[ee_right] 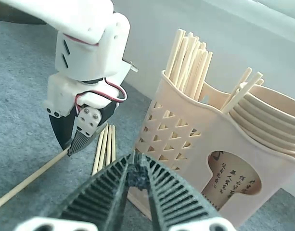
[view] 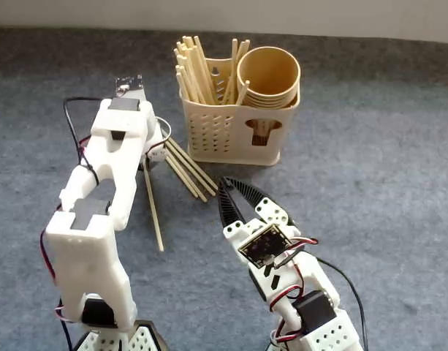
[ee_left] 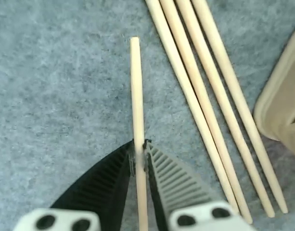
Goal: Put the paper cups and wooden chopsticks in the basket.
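Observation:
A cream slotted basket (view: 216,135) stands at the far middle of the carpet. It holds a stack of paper cups (view: 269,73) and a bunch of wooden chopsticks (view: 198,69). My left gripper (view: 147,162) is shut on one chopstick (view: 154,212) whose free end points toward the near side. In the left wrist view the left gripper (ee_left: 139,144) pinches that chopstick (ee_left: 136,86) low over the carpet. Several loose chopsticks (view: 188,170) lie between it and the basket. My right gripper (view: 224,183) is shut on nothing, just in front of the basket (ee_right: 176,139).
Grey carpet (view: 384,190) covers the table, with open room to the right of the basket and at the far left. A pale wall runs behind the basket. The two arms' bases sit close together at the near edge.

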Robot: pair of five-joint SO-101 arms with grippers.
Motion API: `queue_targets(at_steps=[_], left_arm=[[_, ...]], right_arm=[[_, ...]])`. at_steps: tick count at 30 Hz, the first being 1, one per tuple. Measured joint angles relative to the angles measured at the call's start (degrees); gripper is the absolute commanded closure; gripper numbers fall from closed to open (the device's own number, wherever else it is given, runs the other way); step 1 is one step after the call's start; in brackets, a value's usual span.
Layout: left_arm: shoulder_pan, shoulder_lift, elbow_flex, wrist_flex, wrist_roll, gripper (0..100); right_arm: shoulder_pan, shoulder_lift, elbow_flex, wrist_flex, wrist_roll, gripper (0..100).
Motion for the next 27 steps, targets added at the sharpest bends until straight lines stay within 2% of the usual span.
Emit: queue_targets(at_steps=[16,27], left_arm=[[0.00,-18.20,11.43,-2.81,0.00,99],[3.52,-34.11,27.96,-14.51,0.00,99]], right_arm=[[0.00,0.00,0.00,0.00,0.00,99.2],[0.00,0.00,0.00,0.00,0.00,99.2]])
